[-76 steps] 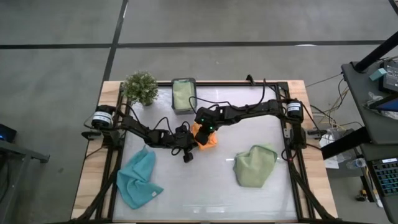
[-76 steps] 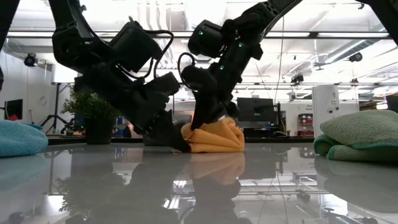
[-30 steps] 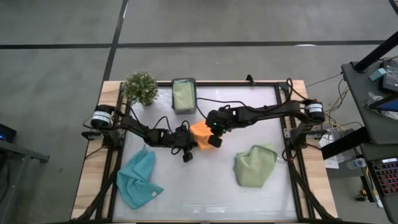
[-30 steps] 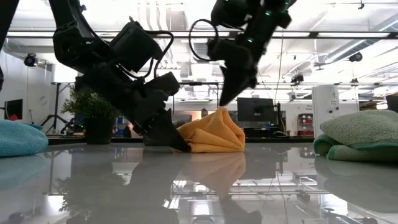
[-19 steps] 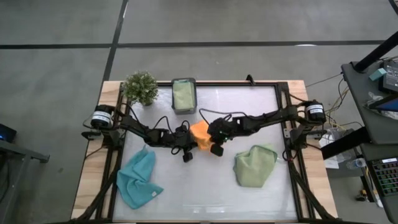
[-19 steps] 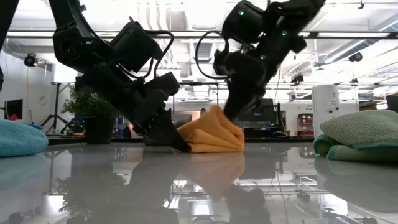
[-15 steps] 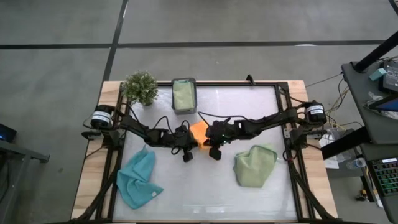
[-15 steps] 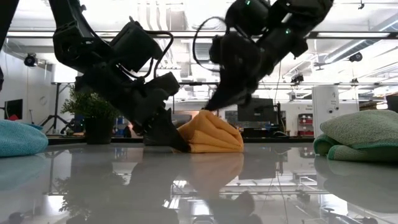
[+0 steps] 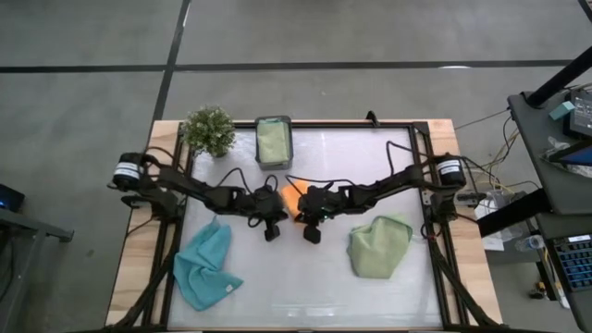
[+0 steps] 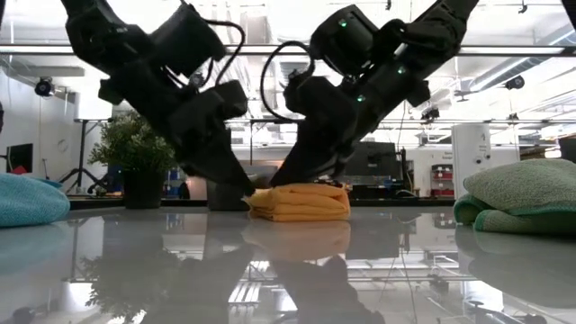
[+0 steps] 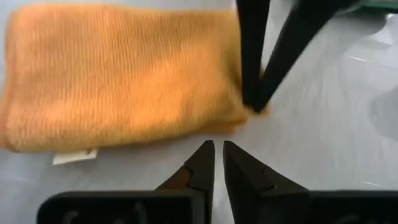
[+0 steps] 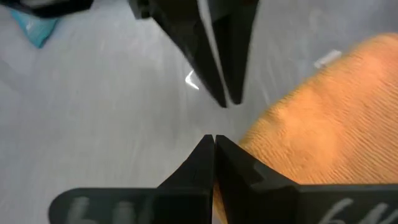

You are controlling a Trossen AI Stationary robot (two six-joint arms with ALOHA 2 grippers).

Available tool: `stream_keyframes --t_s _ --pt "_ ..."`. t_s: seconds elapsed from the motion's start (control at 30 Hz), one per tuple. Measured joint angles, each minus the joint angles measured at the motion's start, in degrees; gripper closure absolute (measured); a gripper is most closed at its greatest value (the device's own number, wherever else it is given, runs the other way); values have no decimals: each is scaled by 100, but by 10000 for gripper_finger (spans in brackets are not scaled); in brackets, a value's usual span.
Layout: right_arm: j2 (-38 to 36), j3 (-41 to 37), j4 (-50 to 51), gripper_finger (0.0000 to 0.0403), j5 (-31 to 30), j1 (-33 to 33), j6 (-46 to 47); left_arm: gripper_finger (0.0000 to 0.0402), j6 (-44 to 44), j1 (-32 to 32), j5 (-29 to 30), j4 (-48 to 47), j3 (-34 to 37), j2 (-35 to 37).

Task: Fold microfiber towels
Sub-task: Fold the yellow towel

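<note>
We see both arms meet over the white surface (image 9: 305,287) at its centre.
The folded orange towel (image 10: 300,202) lies flat there; left end effector (image 11: 215,163) and right end effector (image 12: 212,154), both closed and empty, flank it.

2 black jointed arms (image 9: 203,195) trailing looped black cables; slim, pointed black fingers (image 11: 200,168); small green lights.

Both arms hide most of the orange towel (image 9: 292,196) from above.
</note>
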State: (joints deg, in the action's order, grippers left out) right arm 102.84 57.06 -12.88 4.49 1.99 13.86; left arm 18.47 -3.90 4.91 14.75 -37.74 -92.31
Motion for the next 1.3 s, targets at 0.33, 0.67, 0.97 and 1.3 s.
stream_keyframes --t_s 0.33,0.67,0.97,1.3 --pt "105 287 81 394 -2 102 -335 382 -638 54 1505 87 5 177" --pt "-428 163 531 394 -325 102 -689 382 -691 304 1822 135 27 -79" --pt "-107 10 310 394 -455 100 -707 382 -693 472 1826 324 -2 -474" --pt "514 19 -360 394 -450 100 -653 382 -686 505 1837 438 -13 -635"
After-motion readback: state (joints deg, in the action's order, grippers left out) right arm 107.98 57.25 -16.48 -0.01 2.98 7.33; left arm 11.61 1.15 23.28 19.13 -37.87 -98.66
